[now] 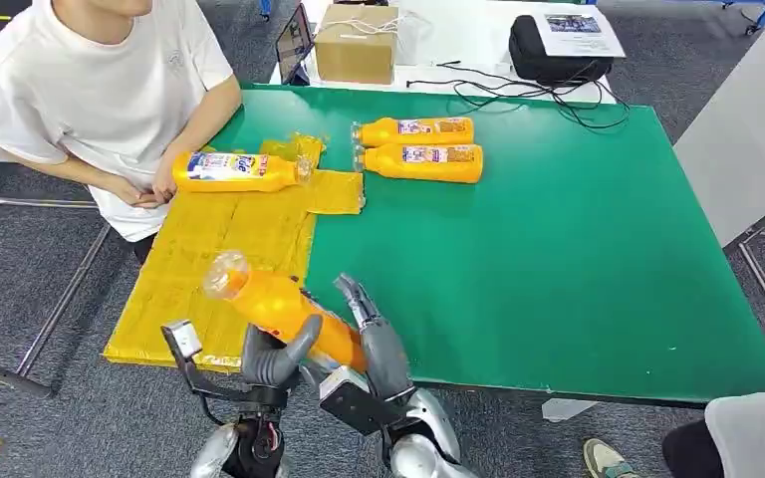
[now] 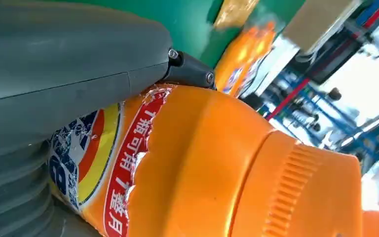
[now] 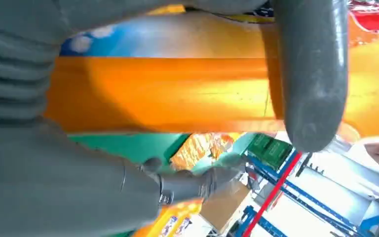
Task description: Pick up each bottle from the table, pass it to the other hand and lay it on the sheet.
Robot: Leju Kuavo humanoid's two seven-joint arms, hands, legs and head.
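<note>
An orange bottle is held above the near edge of the table, its cap pointing up-left over the yellow sheet. My left hand grips its lower body, thumb wrapped over it; the left wrist view shows the bottle pressed against that hand. My right hand lies beside the bottle's base. Its thumb lies along the bottle's near side, while its fingers stretch straight with a gap to the bottle. Another bottle lies on the sheet. Two more bottles lie on the green table.
A person in a white shirt sits at the table's left, one hand beside the bottle on the sheet. Behind the table stand a cardboard box, a black bag and cables.
</note>
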